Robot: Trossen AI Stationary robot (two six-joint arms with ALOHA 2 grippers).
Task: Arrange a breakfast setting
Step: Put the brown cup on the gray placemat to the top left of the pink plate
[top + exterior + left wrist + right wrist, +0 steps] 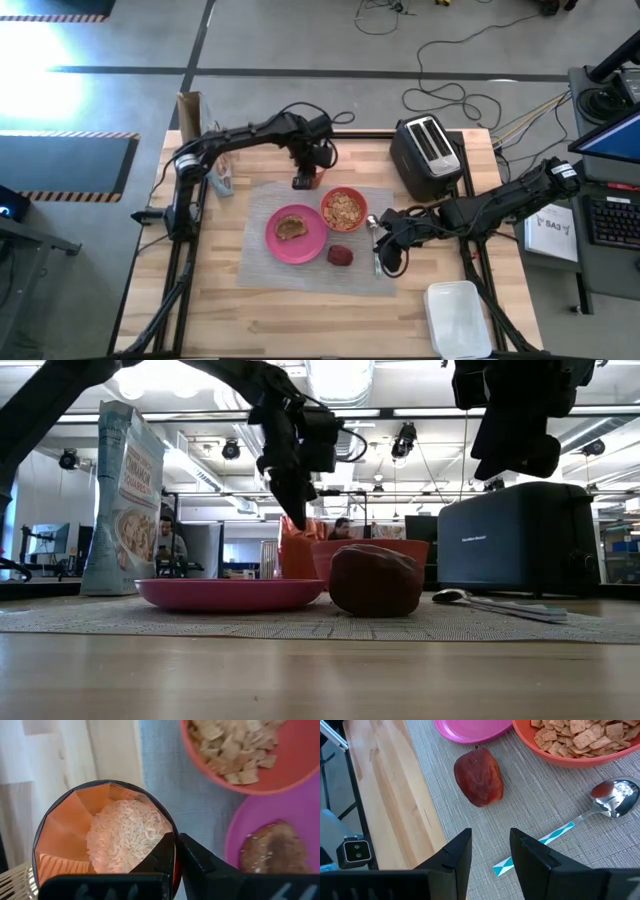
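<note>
A grey woven placemat lies mid-table. On it sit a pink plate bearing a toast slice, a red bowl of cereal, a dark red apple and a metal spoon. My left gripper is shut on the orange cup of white rice at the mat's far edge. My right gripper hovers open above the mat, near the spoon's handle and the apple, with nothing between its fingers. My left gripper pinches the cup's wall at the rim, one finger inside the cup and one outside. The fingers come from above, pointing steeply down. The cup stands mouth up over the mat's far edge; I cannot tell whether its base is lifted clear.
A black toaster stands at the far right of the table. A cereal box is at the far left. A white container sits at the near right corner.
</note>
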